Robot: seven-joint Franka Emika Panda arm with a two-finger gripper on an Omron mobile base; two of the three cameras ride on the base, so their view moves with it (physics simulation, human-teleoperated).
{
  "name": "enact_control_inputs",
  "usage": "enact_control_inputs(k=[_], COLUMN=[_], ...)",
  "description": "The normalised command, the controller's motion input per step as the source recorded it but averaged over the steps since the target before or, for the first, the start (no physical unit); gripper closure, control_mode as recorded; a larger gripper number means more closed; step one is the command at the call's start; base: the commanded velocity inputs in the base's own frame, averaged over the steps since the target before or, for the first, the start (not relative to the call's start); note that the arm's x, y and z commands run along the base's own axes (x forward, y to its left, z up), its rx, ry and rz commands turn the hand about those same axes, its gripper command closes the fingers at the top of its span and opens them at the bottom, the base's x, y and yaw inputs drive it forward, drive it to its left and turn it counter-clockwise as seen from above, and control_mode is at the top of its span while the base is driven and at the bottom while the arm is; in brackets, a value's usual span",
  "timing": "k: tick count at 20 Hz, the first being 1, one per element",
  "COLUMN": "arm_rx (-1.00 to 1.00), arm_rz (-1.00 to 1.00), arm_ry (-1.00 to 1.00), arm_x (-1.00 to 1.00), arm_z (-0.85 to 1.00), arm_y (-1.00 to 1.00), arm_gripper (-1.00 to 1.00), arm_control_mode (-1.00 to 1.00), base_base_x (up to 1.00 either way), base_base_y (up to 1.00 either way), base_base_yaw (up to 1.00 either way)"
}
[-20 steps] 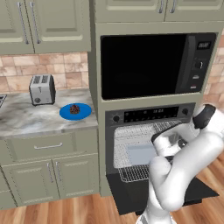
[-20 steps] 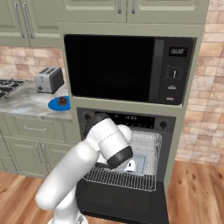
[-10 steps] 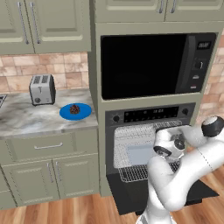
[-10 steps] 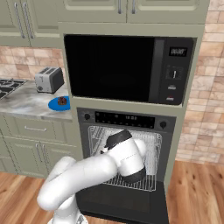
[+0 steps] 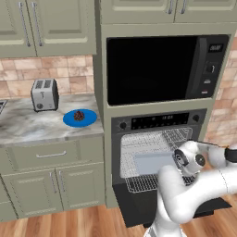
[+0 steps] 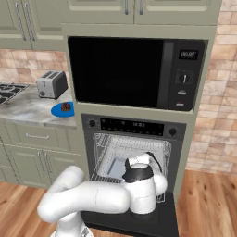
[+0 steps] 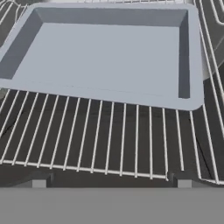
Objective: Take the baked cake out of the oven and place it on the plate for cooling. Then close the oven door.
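Observation:
The small dark brown cake [image 5: 79, 115] [image 6: 66, 107] rests on the blue plate [image 5: 69, 120] [image 6: 56, 110] on the marble counter, left of the oven [image 5: 159, 121] [image 6: 134, 126]. The oven door [image 5: 139, 208] [image 6: 171, 222] hangs dropped open. A wire rack [image 7: 109, 140] sticks out of the oven with an empty grey baking tray [image 7: 105, 52] [image 5: 152, 163] on it. My gripper [image 7: 111, 181] hovers just over the rack's front edge, facing the tray. It is open, fingertips [image 7: 39, 181] wide apart with nothing between them.
A silver toaster [image 5: 45, 94] [image 6: 52, 84] stands on the counter behind the plate. The black microwave [image 5: 157, 69] [image 6: 125, 69] sits above the oven. Cabinet doors and a drawer [image 5: 51, 155] lie under the counter. My own arm [image 5: 185, 194] blocks the oven front.
The arm has folded lower and the hand has come down closer to the oven rack. Cake, plate and oven door have not moved.

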Motion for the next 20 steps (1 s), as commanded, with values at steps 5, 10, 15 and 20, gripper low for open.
enact_control_inputs(k=[5,10,15,20], arm_rx=[0.0,0.0,0.0,0.0], arm_rz=[0.0,0.0,-0.02,-0.06], arm_ry=[0.0,0.0,0.0,0.01], arm_x=[0.01,0.0,0.07,0.18], arm_z=[-0.2,-0.04,0.0,0.0], arm_y=[0.09,0.06,0.07,0.1], arm_gripper=[-1.0,-1.0,-1.0,-1.0], arm_control_mode=[-1.0,-1.0,-1.0,-1.0], base_base_x=[0.0,0.0,0.0,0.0], base_base_y=[0.0,0.0,0.0,0.0], base_base_yaw=[0.0,0.0,0.0,0.0])
